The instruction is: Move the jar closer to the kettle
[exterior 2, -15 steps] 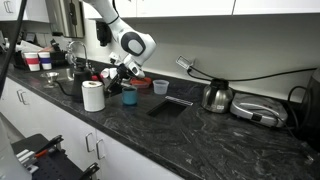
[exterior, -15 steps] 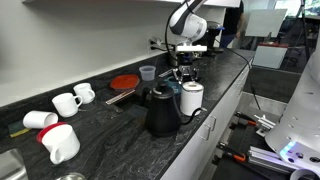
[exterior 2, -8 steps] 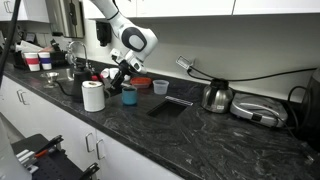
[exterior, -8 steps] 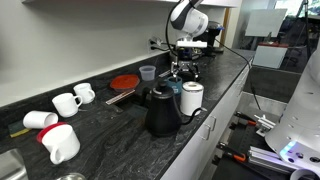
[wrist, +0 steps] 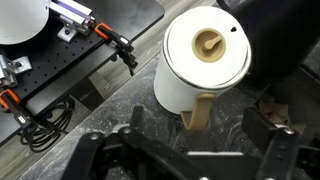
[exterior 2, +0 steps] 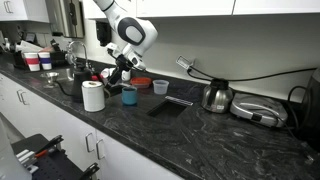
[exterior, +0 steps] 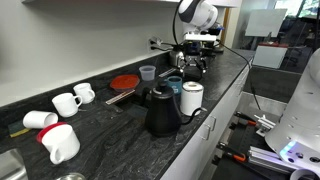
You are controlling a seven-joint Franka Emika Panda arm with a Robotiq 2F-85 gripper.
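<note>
The jar (exterior: 192,97) is a white cylinder standing upright on the dark counter, right beside the black kettle (exterior: 160,110). An exterior view from the opposite end shows the jar (exterior 2: 93,96) near the counter's front edge. My gripper (exterior: 192,62) hangs open above the jar and touches nothing. From the wrist, I look down on the jar (wrist: 200,62), with its tan lid knob and tan side handle. The kettle (wrist: 275,40) fills the upper right. The gripper (wrist: 202,128) has its fingers (wrist: 137,118) spread wide and nothing between them.
A blue cup (exterior: 174,85) stands just behind the jar. A grey cup (exterior: 148,72), a red plate (exterior: 124,82) and white mugs (exterior: 65,102) sit farther along the counter. A silver kettle (exterior 2: 216,96) stands near the wall. The counter edge (exterior: 215,105) runs close to the jar.
The jaws went from half open to fully open. The gripper then rose clear above the jar; it stayed put beside the kettle.
</note>
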